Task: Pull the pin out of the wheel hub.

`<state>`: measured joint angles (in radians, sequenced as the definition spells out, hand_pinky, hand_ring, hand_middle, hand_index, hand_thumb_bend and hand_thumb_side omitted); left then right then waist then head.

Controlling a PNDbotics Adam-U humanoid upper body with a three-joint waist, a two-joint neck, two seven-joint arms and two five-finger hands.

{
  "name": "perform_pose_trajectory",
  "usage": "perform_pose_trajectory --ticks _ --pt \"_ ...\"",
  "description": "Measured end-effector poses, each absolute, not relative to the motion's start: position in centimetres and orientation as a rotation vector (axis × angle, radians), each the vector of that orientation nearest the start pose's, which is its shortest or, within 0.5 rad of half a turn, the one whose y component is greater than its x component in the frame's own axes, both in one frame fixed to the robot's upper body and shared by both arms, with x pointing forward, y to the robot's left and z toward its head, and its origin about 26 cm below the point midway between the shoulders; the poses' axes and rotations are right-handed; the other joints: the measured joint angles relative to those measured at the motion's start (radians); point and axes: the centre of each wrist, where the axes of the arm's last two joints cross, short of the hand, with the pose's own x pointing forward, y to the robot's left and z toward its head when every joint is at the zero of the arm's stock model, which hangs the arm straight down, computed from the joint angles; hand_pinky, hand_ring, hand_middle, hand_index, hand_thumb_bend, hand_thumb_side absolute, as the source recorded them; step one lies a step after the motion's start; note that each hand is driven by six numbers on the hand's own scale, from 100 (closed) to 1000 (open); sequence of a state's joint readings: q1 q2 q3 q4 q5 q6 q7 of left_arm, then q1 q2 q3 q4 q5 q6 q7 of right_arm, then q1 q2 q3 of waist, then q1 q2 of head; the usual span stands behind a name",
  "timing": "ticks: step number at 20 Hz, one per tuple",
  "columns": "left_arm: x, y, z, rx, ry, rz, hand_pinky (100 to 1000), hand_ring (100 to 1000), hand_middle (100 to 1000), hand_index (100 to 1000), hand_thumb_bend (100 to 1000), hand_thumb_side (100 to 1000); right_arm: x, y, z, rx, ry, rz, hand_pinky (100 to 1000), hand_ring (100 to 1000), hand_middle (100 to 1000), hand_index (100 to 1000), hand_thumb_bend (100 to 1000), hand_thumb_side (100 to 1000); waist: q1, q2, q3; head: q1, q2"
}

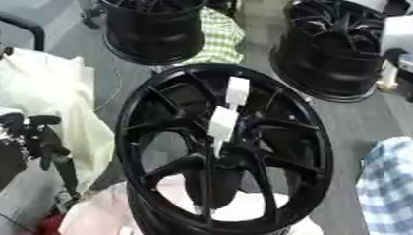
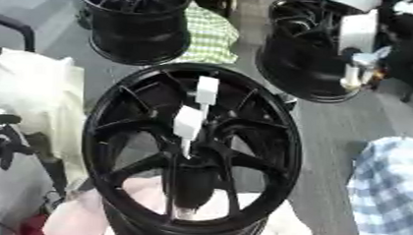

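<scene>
Wheel hub (image 1: 226, 154) black, multi-spoke, fills centre of both views, tilted face-up toward camera, lower rim sitting on pale pink cloth (image 1: 95, 214). Pin: cannot pick one out for certain; two white rectangular pieces (image 1: 230, 108) stand one above the other over the hub centre, upper one near the top spokes, lower one tapering to a thin white stem toward the hub middle.

Far left: left hand (image 1: 33, 133), black, at left edge beside cream cloth (image 1: 64, 100), well apart from wheel hub, fingers look curled with nothing clearly in them. Left eye view shows more of it, with arm parts below; right eye view shows only dark fingers at the edge. Black curved bar (image 1: 28, 27) upper left.

Top left: second black wheel (image 1: 153, 24) standing on grey floor (image 1: 75, 36), green checked cloth (image 2: 209, 33) just beside it on its right.

Top right: third black wheel (image 1: 332, 55). Right eye view shows a white upright part (image 2: 359, 34) and small pale object in front of it more fully; left eye view has it at the frame edge.

Lower right: blue-white checked fabric (image 1: 397, 190), near hub rim.

Right hand shows at top right in both views. No readable writing or brand marks.
</scene>
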<state>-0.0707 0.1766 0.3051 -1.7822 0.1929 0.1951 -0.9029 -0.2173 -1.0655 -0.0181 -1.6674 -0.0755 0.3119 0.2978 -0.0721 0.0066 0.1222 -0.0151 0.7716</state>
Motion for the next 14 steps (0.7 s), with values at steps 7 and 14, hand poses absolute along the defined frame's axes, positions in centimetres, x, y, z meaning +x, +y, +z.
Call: perform_pose_trajectory --ticks 7,14 --pt "27.6 35.7 8.6 -0.467 -1.662 -0.557 733 323 537 830 100 931 21.1 -50.5 9.8 -0.941 -1.154 0.172 829 847 919 978 512 421 0.016 0.012 -0.012 0.037 0.0" --pt "27.5 35.8 8.6 -0.461 -1.672 -0.556 734 325 536 829 100 929 17.6 -45.7 1.6 -1.139 -1.207 -0.403 760 771 850 923 428 364 0.026 0.014 -0.007 0.044 0.0"
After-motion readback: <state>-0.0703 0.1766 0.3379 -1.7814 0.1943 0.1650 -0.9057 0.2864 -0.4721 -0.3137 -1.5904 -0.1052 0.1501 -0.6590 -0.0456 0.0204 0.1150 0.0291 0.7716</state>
